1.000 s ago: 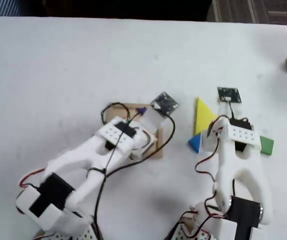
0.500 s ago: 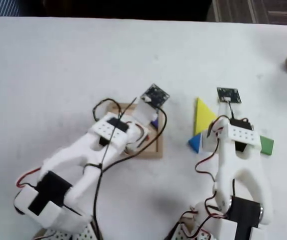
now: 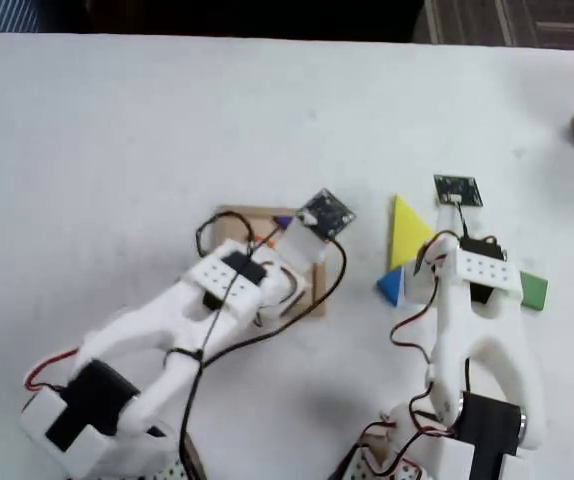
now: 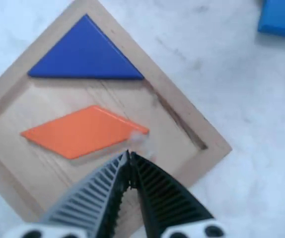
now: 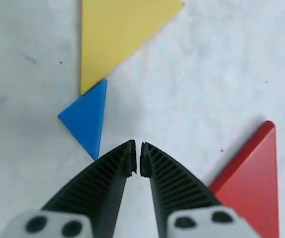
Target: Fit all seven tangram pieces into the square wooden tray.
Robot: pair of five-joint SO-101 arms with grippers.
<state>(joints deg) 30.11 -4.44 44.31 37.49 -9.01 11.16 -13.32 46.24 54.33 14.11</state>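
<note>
— While the left hand (image 4: 130,159) hangs with its jaws pressed together and nothing between them, tips over the square wooden tray (image 4: 189,116) just beside the orange parallelogram (image 4: 83,131), what worries you?

— A nudge. That parallelogram lies flat and loose on the tray floor, apart from the blue triangle (image 4: 88,54) tucked into one corner. If the closed tips drop onto its near point, I judge it would skate sideways or ride up against the rim. Thin pieces lying flush in a recess are also hard to pinch.

— And the right hand (image 5: 137,159)?

— Its jaws are all but shut, a thin slit between them, and it is empty. It sits over bare desk (image 5: 207,74) between the small blue triangle (image 5: 87,119) and the red triangle (image 5: 251,183). The yellow triangle (image 5: 115,34) meets the small blue one at a corner, or very nearly, so dragging either probably shifts both. A green piece (image 3: 534,290) lies partly under that arm's wrist, where a careless swing could sweep it away.

— How will they handle?

— The pieces look flat, matte and sharp-cornered, each one solid colour, with little edge to grip. The tray is pale grained wood with a low raised rim. The desk is white and faintly mottled, likely slick enough for pieces to slide. The jaws are dark ribbed plastic, which should help once they open wide enough.
</note>
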